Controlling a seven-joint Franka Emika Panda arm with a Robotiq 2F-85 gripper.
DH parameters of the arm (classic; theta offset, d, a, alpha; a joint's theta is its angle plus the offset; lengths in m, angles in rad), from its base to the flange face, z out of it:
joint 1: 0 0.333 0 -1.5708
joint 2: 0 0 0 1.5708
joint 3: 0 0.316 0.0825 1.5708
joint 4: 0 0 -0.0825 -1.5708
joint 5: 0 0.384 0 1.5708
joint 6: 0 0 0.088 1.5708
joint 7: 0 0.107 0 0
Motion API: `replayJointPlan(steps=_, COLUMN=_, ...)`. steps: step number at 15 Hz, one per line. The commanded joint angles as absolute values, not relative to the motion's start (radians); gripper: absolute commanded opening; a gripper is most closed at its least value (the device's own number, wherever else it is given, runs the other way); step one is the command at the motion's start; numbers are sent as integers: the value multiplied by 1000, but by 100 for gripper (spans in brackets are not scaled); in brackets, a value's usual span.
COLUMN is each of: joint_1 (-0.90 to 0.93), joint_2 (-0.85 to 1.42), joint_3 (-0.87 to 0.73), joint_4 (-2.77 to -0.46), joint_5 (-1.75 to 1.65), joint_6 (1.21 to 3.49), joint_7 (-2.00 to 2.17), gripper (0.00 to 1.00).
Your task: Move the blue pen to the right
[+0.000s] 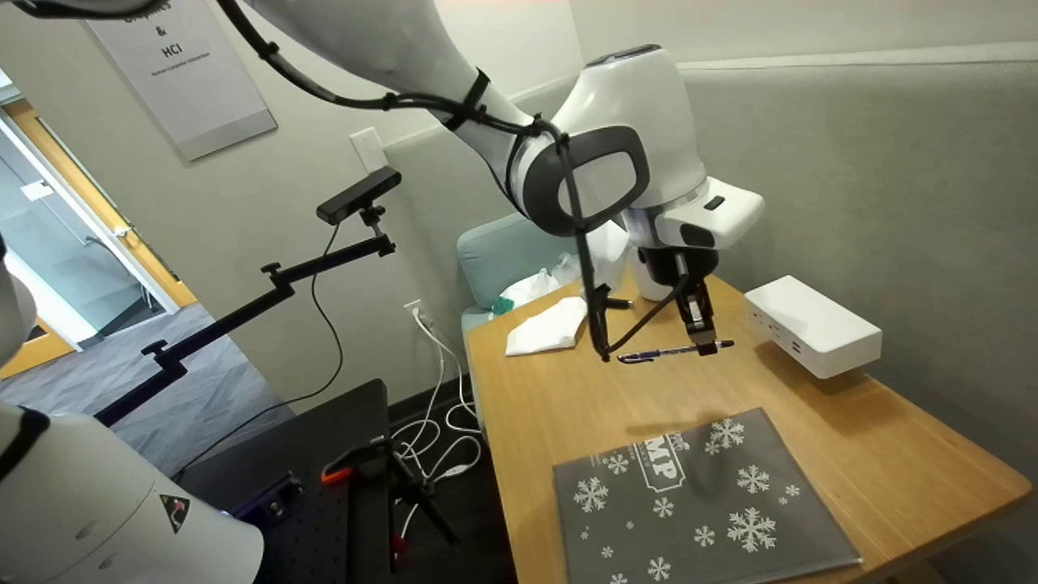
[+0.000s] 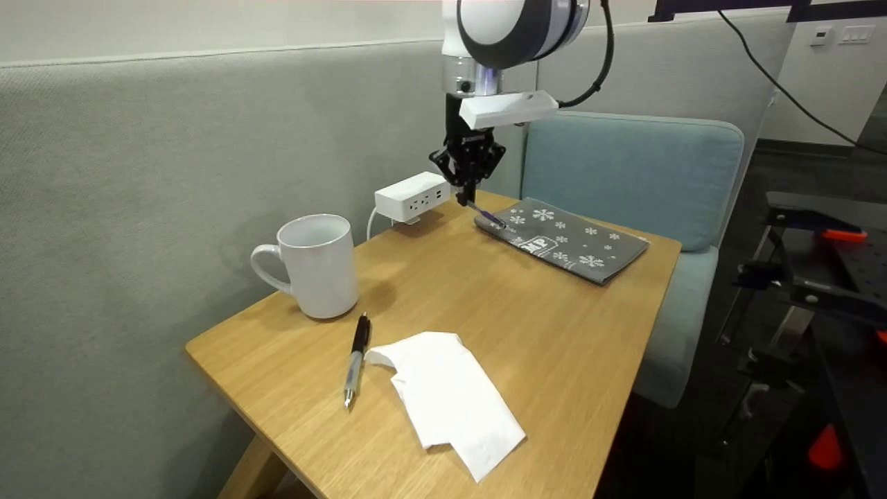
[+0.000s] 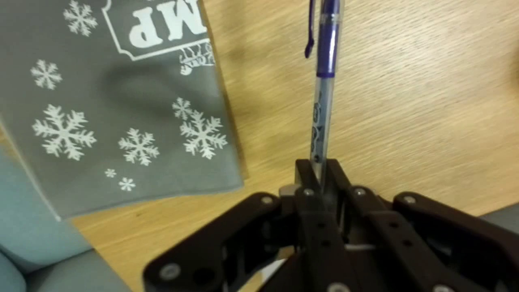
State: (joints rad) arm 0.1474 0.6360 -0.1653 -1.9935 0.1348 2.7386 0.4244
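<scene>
The blue pen is thin, with a purple-blue cap and clip and a clear barrel. My gripper (image 3: 318,168) is shut on the clear barrel of the blue pen (image 3: 327,52) in the wrist view. The pen end between the fingers is partly hidden there. In both exterior views the gripper (image 1: 704,339) (image 2: 466,197) points down and holds the blue pen (image 1: 661,354) (image 2: 489,216) roughly level above the wooden table (image 1: 527,405). The capped end sticks out on one side and a short dark end on the other.
A flat grey snowflake bag (image 1: 705,503) (image 2: 575,239) lies near the gripper. A white rectangular box (image 1: 819,324) (image 2: 412,196) stands by the padded wall. A white mug (image 2: 319,270), a black-and-grey pen (image 2: 356,360) and a white napkin (image 2: 450,395) are at another table end.
</scene>
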Motion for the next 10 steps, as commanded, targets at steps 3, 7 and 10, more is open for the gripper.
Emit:
replayJointPlan(steps=3, joint_1=4, joint_2=517, joint_3=-113, joint_4=-2165, joint_5=307, joint_6=2867, joint_7=432, gripper=3)
replayJointPlan(steps=7, joint_1=-138, joint_2=535, joint_3=-46, joint_4=-2138, joint_5=464, joint_6=2909, joint_7=411, gripper=3)
replayJointPlan(steps=10, joint_1=-239, joint_2=551, joint_3=15, joint_4=-2104, joint_5=578, joint_6=2929, joint_7=395, gripper=3)
